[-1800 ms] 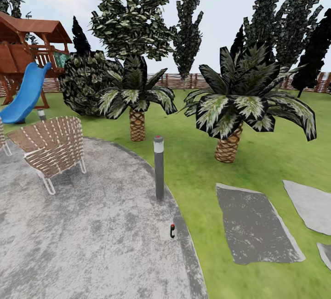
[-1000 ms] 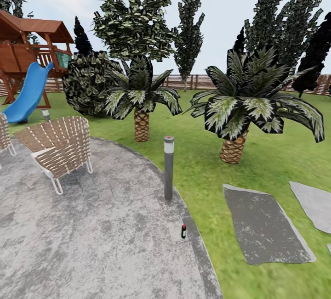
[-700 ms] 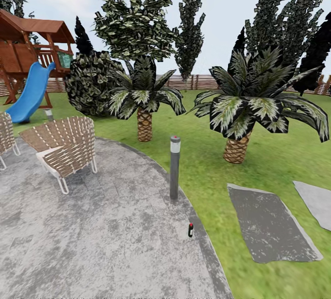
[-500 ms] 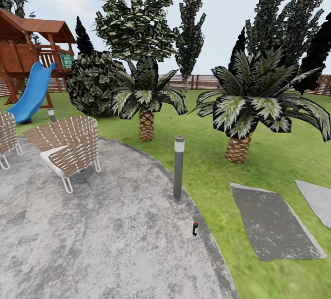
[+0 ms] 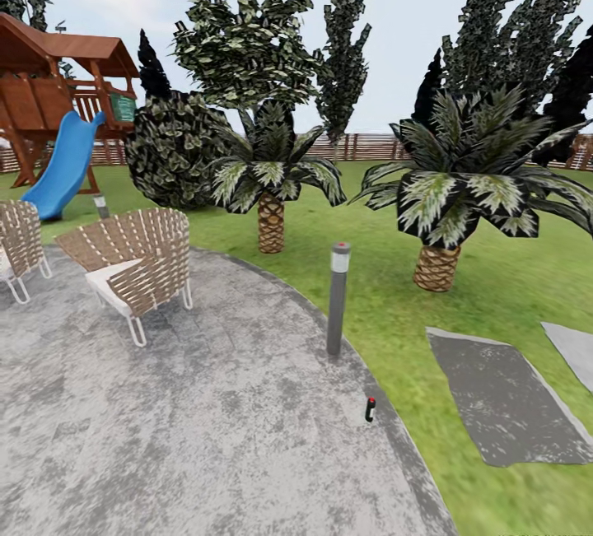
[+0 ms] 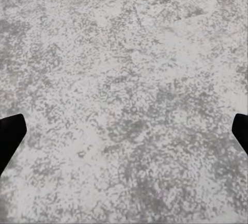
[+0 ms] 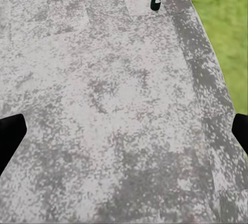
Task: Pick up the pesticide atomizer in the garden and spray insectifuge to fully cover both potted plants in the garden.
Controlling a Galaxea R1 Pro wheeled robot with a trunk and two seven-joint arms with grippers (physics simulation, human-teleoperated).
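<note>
The spray bottle (image 5: 370, 409) is seen upright at the patio (image 5: 206, 437) edge, unheld; both grippers' fingers are spread apart, ready for pickup.

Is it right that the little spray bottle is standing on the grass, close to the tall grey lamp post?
Not quite. The spray bottle stands on the grey patio, near its edge, not on the grass. It is close to the lamp post. The head view shows it.

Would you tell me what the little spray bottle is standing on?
The spray bottle stands upright on the grey paved patio, near its darker edge by the lawn. The paving directly beneath its base is covered.
</note>
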